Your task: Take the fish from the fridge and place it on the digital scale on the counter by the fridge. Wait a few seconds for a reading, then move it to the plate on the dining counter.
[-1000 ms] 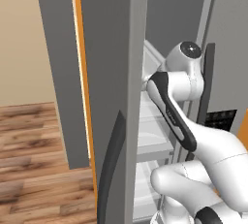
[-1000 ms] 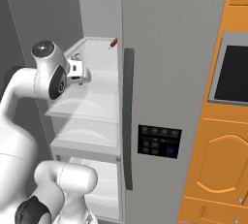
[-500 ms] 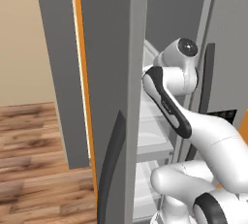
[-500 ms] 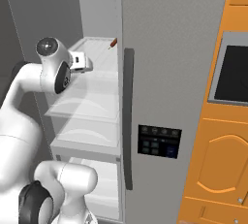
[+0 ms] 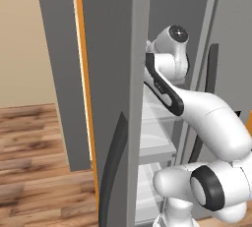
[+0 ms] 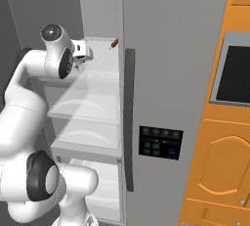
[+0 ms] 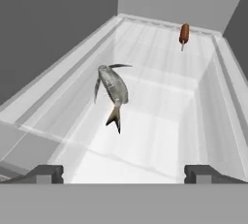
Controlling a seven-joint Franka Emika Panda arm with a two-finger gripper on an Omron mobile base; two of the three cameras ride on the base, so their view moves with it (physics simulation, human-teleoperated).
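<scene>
A grey fish [image 7: 113, 88] lies on a white fridge shelf [image 7: 160, 136], tail toward me, left of the shelf's middle. My gripper [image 7: 124, 173] is open, its two dark fingertips [image 7: 46, 173] wide apart at the near end of the shelf, short of the fish and not touching it. In the base views the arm reaches into the open grey fridge [image 6: 171, 49] at upper-shelf height, its hand [image 6: 80, 51] pointing inward. The left fridge door [image 5: 115, 98] stands open. Scale, plate and counters are out of view.
A small reddish-brown sausage-like item [image 7: 183, 33] [image 6: 113, 44] lies at the shelf's far right. Grey fridge walls close in both sides. The right door, with a dark handle [image 6: 129, 122] and control panel [image 6: 160, 142], is shut. Orange cabinets [image 6: 229, 161] stand to the right.
The arm has pushed further into the fridge along the upper shelf. The gripper stays open.
</scene>
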